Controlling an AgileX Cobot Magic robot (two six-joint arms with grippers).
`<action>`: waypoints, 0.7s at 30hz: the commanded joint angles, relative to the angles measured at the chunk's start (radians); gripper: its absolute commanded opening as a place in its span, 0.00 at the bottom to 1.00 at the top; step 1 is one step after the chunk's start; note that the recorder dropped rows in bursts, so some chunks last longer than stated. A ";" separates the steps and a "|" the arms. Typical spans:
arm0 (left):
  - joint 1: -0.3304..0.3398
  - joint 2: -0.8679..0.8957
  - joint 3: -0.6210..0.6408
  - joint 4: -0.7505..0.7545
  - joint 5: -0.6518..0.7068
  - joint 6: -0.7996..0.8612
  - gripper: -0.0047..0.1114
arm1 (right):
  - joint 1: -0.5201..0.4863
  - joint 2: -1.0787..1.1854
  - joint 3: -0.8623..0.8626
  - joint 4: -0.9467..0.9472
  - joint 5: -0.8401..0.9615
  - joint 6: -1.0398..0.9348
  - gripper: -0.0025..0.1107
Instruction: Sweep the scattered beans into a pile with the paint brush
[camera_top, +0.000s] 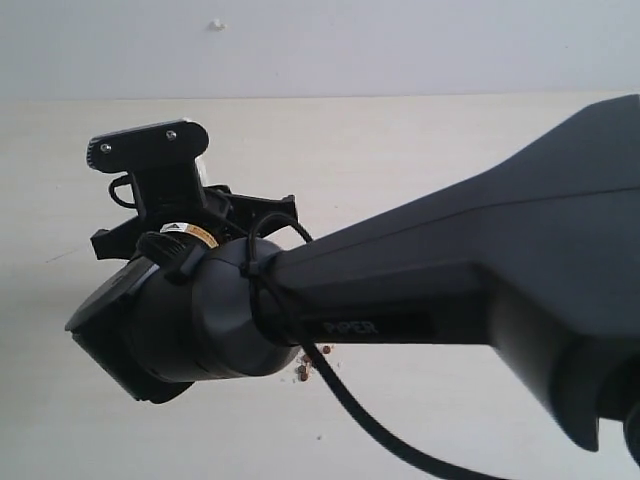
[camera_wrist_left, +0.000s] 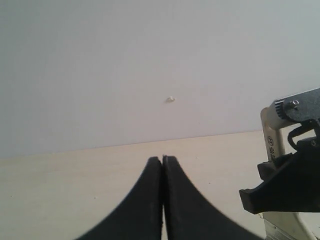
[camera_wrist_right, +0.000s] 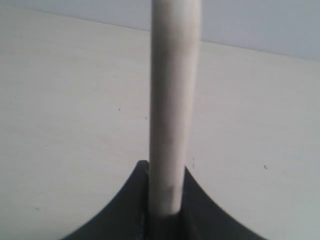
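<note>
**Sweep status: brush in hand, extent of pile not verifiable**

- Right claw (camera_wrist_right: 165, 169): closed down to a narrow gap on the round, pale wooden handle of the paint brush (camera_wrist_right: 172, 100). The handle runs straight out between the jaws. Part of the ferrule shows at the lower right edge of the left wrist view; bristles are not in any view.
- Left claw (camera_wrist_left: 162, 160): jaws pressed fully together, nothing held, raised above the pale wood-grain worktop (camera_top: 420, 140).
- Tiny round reddish-brown beans (camera_top: 304, 372): only a few show, close together on the worktop, just under the black right arm (camera_top: 450, 280). The arm hides everything around them.
- Judgement: grasp step done. The visible beans sit in a tight group, so gathering looks well along, but pile size and any strays under the arm cannot be confirmed.
- A few dark specks (camera_wrist_right: 265, 167) appear in the right wrist view, too small to identify.
</note>
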 joint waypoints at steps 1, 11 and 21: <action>-0.005 -0.006 0.002 0.002 -0.001 0.000 0.04 | 0.001 -0.026 0.002 -0.025 0.029 -0.035 0.02; -0.005 -0.006 0.002 0.002 -0.001 0.000 0.04 | -0.020 -0.231 0.032 -0.116 0.338 -0.353 0.02; -0.005 -0.006 0.002 0.002 -0.001 0.000 0.04 | -0.306 -0.449 0.274 -0.318 1.083 -0.306 0.02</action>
